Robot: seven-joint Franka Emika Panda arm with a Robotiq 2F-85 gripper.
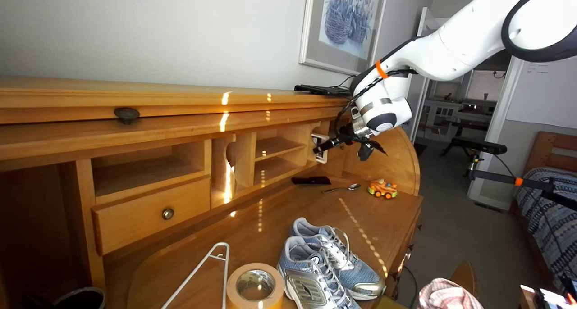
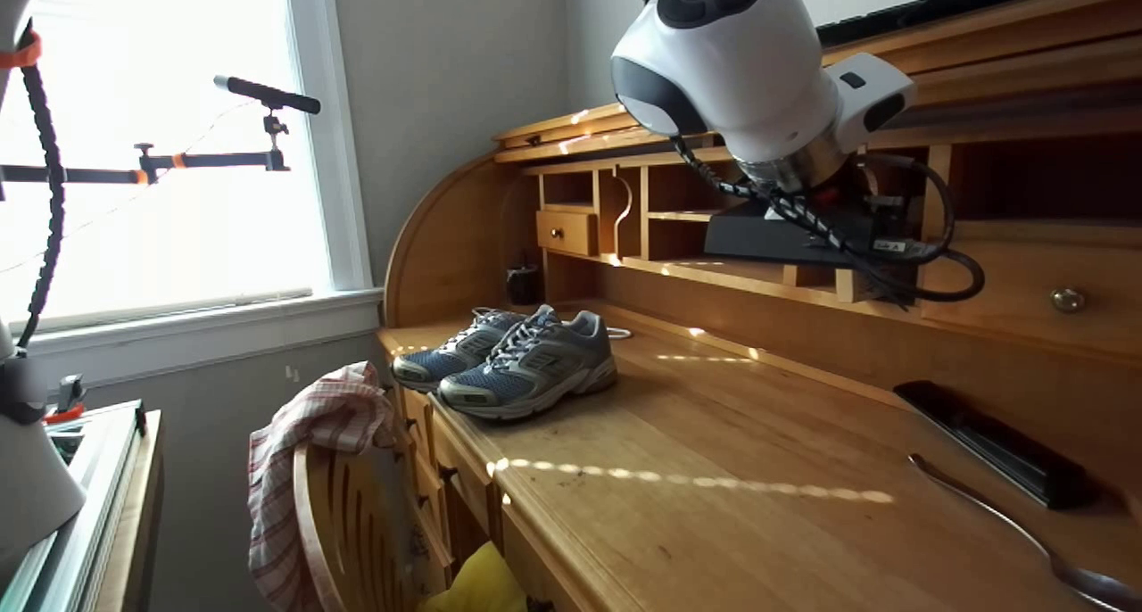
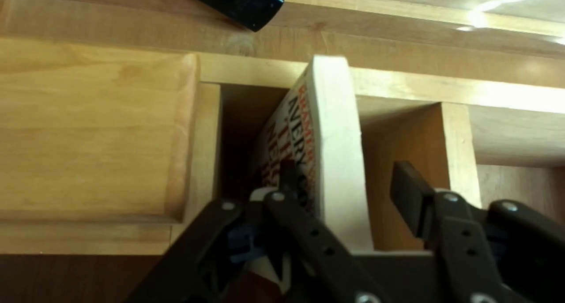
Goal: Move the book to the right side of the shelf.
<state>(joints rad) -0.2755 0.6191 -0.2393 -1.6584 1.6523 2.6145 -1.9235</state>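
The book (image 3: 342,130) has a whitish cover with dark and orange-red lettering. It stands on edge, tilted, in the shelf (image 3: 410,144), a small wooden compartment between two upright dividers. In the wrist view its pale edge sticks out over the front rim, with gaps to both dividers. My gripper (image 3: 348,177) is open around the book's edge. One finger is close beside the lettered cover; whether it touches is unclear. The other finger stands apart from the book, near the right-hand divider in this view. In an exterior view the book (image 1: 321,157) shows partly behind my gripper (image 1: 317,149).
A knobbed drawer (image 3: 97,130) is beside the compartment. A black slab-like object (image 1: 311,180) and a spoon (image 1: 341,189) lie on the desk below, near a toy car (image 1: 382,189). Sneakers (image 2: 526,362), a tape roll (image 1: 239,284) and a white hanger (image 1: 194,274) are farther along.
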